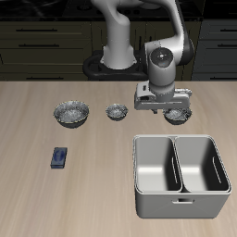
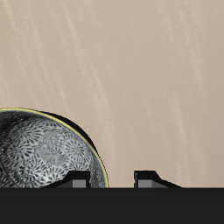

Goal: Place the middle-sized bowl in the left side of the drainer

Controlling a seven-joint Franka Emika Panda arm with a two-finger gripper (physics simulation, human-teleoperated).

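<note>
While the gripper (image 1: 172,109) hangs with fingers parted and empty, the middle-sized bowl (image 1: 175,116) lies directly beneath it, one fingertip (image 2: 79,181) over its rim.

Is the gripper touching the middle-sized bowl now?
Cannot tell. In the wrist view the gripper fingertips straddle the middle-sized bowl rim, but neither contact nor gap shows plainly.

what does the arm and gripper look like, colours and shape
The arm is white and glossy, made of rounded, tube-like links with dark joints, rising from a dark round base. The gripper is a pale grey, boxy block. In the wrist view its fingertips look grey and squared. No cables or markings are visible.
</note>
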